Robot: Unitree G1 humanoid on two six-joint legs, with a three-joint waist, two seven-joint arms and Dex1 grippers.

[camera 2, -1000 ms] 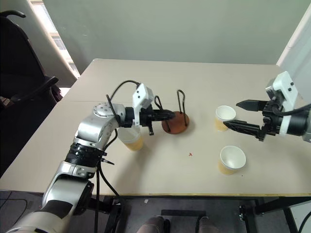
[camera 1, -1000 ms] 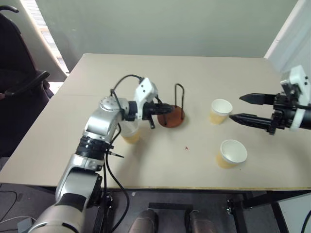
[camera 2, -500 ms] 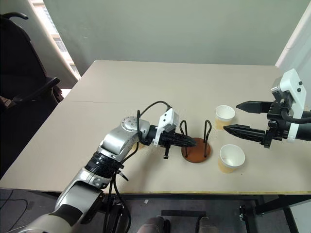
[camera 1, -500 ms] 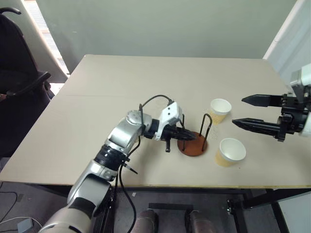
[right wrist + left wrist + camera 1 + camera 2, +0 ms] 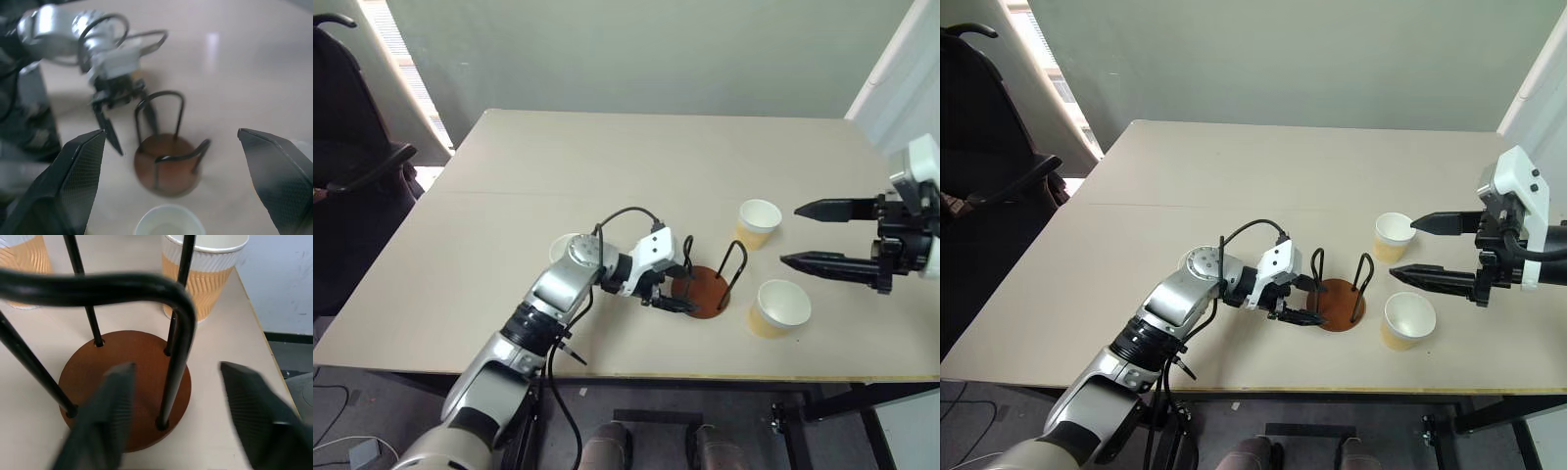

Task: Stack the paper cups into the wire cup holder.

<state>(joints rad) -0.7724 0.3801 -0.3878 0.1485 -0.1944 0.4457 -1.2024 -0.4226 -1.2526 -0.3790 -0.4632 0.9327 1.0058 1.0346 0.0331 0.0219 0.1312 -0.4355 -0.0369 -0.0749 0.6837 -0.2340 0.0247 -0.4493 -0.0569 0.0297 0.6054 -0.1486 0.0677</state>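
The left gripper (image 5: pixel 677 294) has its two black fingers apart, one on each side of the nearer wire loop, without clamping it. The wire cup holder (image 5: pixel 704 291) stands on the table (image 5: pixel 509 206) near the front edge, and it is empty. The right gripper (image 5: pixel 800 235) hangs wide open and empty above the right side of the table, between two of the paper cups. The far cup (image 5: pixel 758 222) stands upright behind the holder, the near cup (image 5: pixel 780 307) just beside it to the right, and a third cup (image 5: pixel 562 244) is mostly hidden behind the left arm. I think the cups are very light and soft, so a hard squeeze will crush the wall. It seems better to take one gently by the ribbed side below the rolled rim. The holder is also light and may slide if it is pushed. The upright loops stand in the way, so a cup must come down between them from above. A dark chair (image 5: pixel 352 147) stands well apart.
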